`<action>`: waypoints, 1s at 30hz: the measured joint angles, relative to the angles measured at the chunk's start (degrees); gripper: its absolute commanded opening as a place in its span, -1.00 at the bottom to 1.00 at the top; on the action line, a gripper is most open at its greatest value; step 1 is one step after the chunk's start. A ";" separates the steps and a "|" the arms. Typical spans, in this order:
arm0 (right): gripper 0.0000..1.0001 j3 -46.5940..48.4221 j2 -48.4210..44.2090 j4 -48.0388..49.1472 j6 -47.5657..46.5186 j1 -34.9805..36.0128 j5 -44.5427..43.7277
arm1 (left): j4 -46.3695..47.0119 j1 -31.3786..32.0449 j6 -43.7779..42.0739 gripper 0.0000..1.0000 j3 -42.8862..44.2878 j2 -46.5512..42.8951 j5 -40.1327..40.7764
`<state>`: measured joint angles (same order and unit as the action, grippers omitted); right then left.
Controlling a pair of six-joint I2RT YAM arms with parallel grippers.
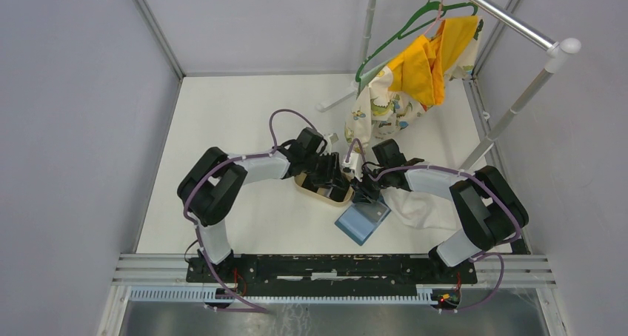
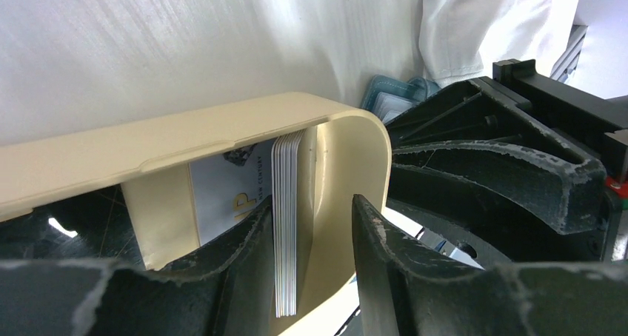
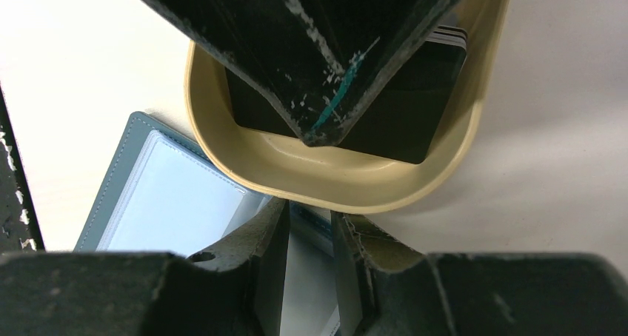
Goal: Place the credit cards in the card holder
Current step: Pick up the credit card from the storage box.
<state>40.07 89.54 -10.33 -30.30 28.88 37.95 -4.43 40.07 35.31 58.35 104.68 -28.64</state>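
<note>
Left wrist: white-edged credit cards (image 2: 285,217) (stacked upright) inside the spread left gripper (image 2: 309,206); right gripper (image 3: 307,212) is part open over blue card holder (image 3: 170,203).

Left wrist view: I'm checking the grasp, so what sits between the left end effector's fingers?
A stack of cards on edge, the tan tray wall beside it; left wrist view shows it.

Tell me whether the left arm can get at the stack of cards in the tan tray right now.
Probably yes. The left gripper has its jaws open astride the stack of cards inside the tan tray, with nothing between. The tray's curved wall crowds one jaw, though.
</note>
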 measured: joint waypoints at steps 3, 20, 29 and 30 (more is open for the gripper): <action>-0.35 0.00 0.00 0.00 0.00 0.00 0.00 | 0.07 0.52 0.00 -0.07 0.57 0.98 0.02; -0.35 0.00 0.00 0.00 0.00 0.00 0.00 | -0.11 0.79 0.00 -0.08 1.33 2.01 -0.48; -0.35 0.00 0.00 0.00 0.00 0.00 -0.02 | -1.53 -1.38 0.00 -0.09 1.33 0.39 -0.68; -0.35 0.00 0.00 -0.02 0.00 0.00 0.00 | -1.55 -1.49 0.00 -0.10 1.33 0.22 -0.81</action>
<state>40.07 89.54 -10.35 -30.30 28.88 37.95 -5.98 38.59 35.31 59.68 104.90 -29.45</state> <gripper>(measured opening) 0.327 0.459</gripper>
